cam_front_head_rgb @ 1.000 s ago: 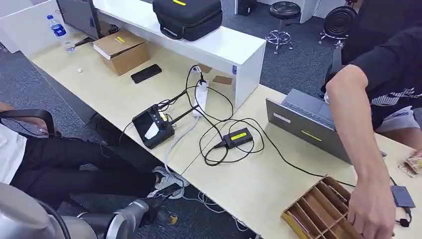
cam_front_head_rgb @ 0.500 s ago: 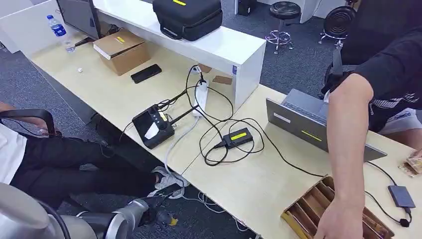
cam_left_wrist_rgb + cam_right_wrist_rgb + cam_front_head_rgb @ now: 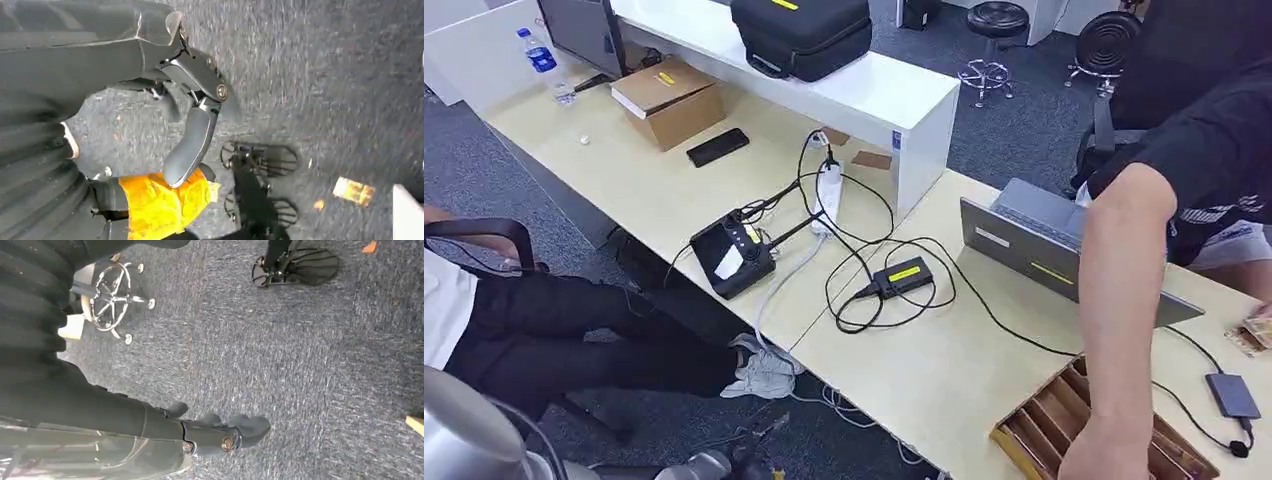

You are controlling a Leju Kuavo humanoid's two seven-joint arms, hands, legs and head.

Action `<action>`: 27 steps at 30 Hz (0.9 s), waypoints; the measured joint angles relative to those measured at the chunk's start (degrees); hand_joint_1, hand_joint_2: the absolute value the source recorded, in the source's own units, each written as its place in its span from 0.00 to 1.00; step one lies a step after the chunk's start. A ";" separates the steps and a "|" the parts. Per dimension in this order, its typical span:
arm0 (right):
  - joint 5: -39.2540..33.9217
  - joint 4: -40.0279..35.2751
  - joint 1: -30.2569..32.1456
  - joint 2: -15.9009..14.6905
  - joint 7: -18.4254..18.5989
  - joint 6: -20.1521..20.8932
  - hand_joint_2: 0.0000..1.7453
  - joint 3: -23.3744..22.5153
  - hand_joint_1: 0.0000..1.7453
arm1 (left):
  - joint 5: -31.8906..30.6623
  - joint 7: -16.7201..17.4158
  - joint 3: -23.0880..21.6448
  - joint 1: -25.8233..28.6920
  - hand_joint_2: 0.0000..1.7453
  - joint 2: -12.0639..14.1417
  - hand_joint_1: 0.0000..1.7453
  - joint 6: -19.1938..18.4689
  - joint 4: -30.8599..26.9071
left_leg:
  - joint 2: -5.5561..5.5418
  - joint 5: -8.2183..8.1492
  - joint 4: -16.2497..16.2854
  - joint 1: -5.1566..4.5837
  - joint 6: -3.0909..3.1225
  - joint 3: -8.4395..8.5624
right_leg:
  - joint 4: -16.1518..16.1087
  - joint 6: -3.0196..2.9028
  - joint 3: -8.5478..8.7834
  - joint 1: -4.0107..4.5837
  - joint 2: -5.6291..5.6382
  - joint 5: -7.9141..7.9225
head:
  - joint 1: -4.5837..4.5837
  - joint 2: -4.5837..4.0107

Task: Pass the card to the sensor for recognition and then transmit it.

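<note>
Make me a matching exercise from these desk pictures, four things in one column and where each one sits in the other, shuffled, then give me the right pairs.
Things:
1. water bottle
2. black phone
3. black carry case
4. person's hand

Places:
A. on top of the white raised shelf
B. at the far left corner of the desk, past the cardboard box
C. over the brown divided tray at the near right
D. flat on the desk just in front of the cardboard box

Pairs: 1-B, 2-D, 3-A, 4-C
</note>
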 joint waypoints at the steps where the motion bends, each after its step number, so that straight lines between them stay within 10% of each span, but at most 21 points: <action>1: 0.15 0.00 0.04 -0.07 -0.05 0.13 1.00 -0.15 0.00 | -0.66 0.00 -0.09 -0.01 1.00 0.00 0.00 -0.24 0.00 | 0.01 -0.01 0.00 -0.01 0.01 0.01 | 0.00 0.00 0.00 0.00 0.00 0.00 | 0.00 0.00; 8: 1.20 0.13 0.10 -0.26 1.24 1.40 1.00 -0.20 0.00 | -2.82 0.52 -1.57 -0.08 1.00 -0.09 0.00 -2.08 0.04 | 0.01 0.02 0.00 0.04 -0.02 0.04 | 0.03 -0.02 0.00 0.02 0.00 0.02 | 0.00 0.00; 11: 1.25 0.26 0.17 -0.28 1.40 1.72 1.00 -0.20 0.00 | -2.76 0.52 -1.77 -0.13 1.00 -0.07 0.25 -2.60 0.04 | 0.02 0.02 0.00 0.04 -0.02 0.05 | 0.03 -0.02 0.00 0.03 0.00 0.01 | 0.00 0.00; 12: 1.25 0.28 0.18 -0.28 1.40 1.90 1.00 -0.20 0.00 | -2.76 0.52 -1.90 -0.12 1.00 -0.07 0.84 -2.84 0.04 | 0.01 0.02 0.00 0.04 -0.02 0.05 | 0.03 -0.02 0.00 0.03 0.00 0.01 | 0.00 0.00; 13: 1.25 0.28 0.20 -0.30 1.40 2.14 1.00 -0.20 0.00 | -2.78 0.52 -2.05 -0.12 1.00 -0.06 1.00 -3.21 0.04 | 0.01 0.02 0.00 0.04 -0.02 0.04 | 0.03 -0.02 0.00 0.03 0.00 0.01 | 0.00 0.00; 17: 1.29 0.28 0.24 -0.31 1.33 2.89 1.00 -0.20 0.79 | -2.85 0.41 -2.40 -0.12 1.00 -0.06 1.00 -3.91 0.04 | 0.02 0.01 0.00 0.03 -0.01 0.03 | 0.03 -0.02 0.00 0.02 0.00 0.01 | 0.00 0.00; 27: 2.80 0.28 0.16 -0.42 1.16 3.54 1.00 -0.20 0.83 | -4.25 0.72 -2.97 -0.15 1.00 0.26 1.00 -5.18 0.04 | 0.01 0.01 0.00 0.03 -0.01 0.03 | 0.03 -0.01 0.01 0.02 0.00 0.01 | 0.00 0.00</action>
